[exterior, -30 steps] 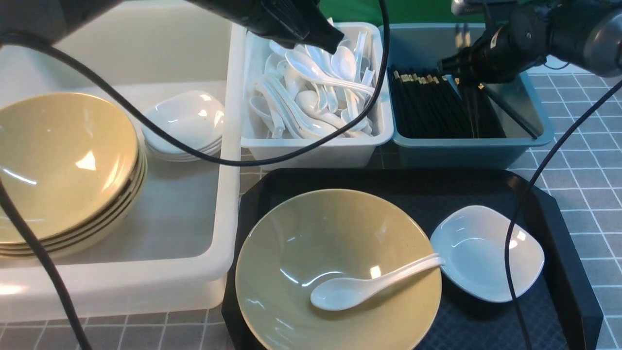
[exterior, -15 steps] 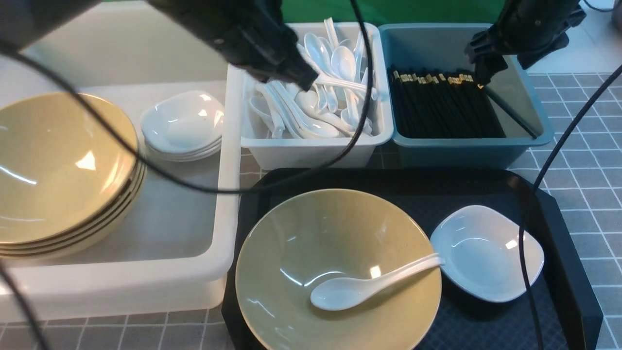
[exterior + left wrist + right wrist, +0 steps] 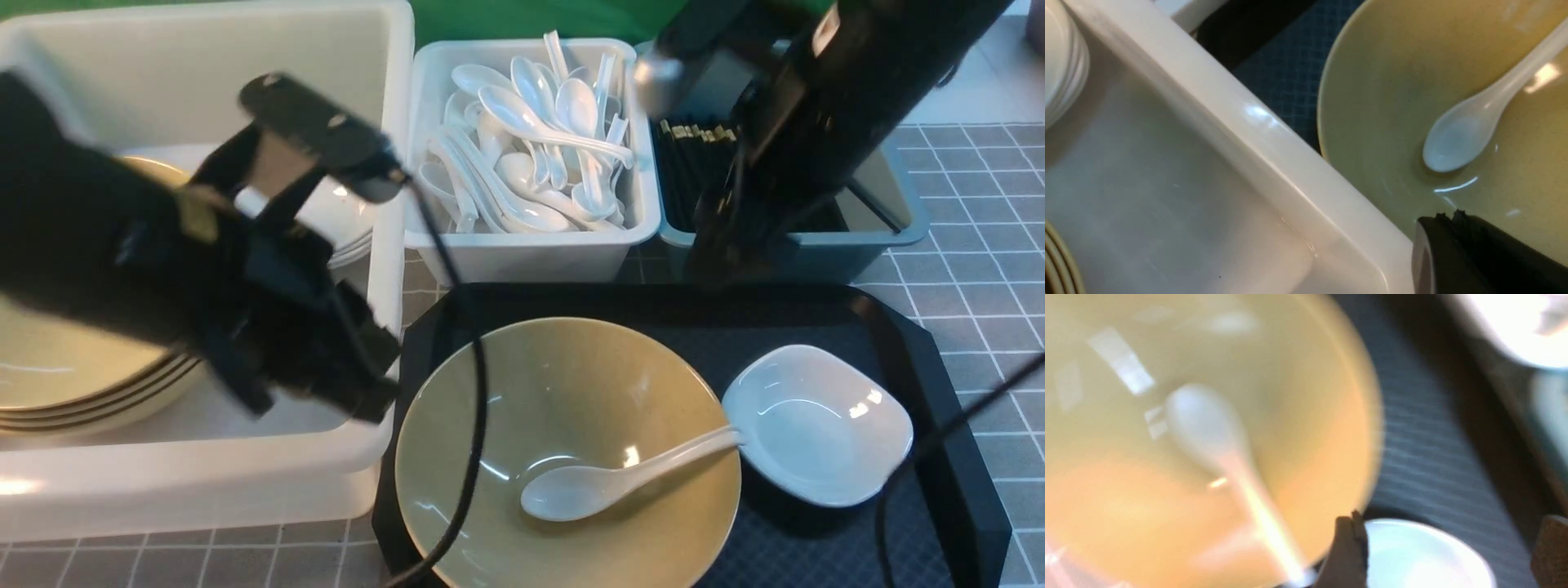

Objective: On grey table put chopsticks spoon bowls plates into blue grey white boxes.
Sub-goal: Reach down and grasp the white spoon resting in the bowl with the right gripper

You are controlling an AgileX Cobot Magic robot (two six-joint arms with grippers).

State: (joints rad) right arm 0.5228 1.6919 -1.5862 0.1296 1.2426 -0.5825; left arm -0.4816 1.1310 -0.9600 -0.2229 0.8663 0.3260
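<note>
A yellowish bowl [image 3: 563, 392] sits on the black tray with a white spoon [image 3: 604, 482] lying in it; a small white plate [image 3: 816, 425] rests beside it. My left gripper [image 3: 377, 394] is shut and empty, hanging at the big white tub's [image 3: 204, 482] right wall. In the left wrist view its tip [image 3: 1447, 214] is over the bowl's [image 3: 1384, 81] rim, short of the spoon [image 3: 1457, 139]. My right gripper [image 3: 718, 257], blurred, is over the tray's far edge. In the right wrist view it [image 3: 1453, 517] stands open above the plate [image 3: 1412, 559], next to the bowl [image 3: 1290, 375].
The tub holds a stack of bowls [image 3: 65, 384] and a stack of plates [image 3: 347, 216]. Behind the black tray [image 3: 955, 490] stand a white bin [image 3: 531, 253] full of spoons and a blue bin [image 3: 890, 233] with chopsticks [image 3: 694, 135]. Cables hang in front.
My left arm swung from above the spoon bin down to the tub's right wall. My right arm came from over the blue bin toward the tray, and its jaws opened.
</note>
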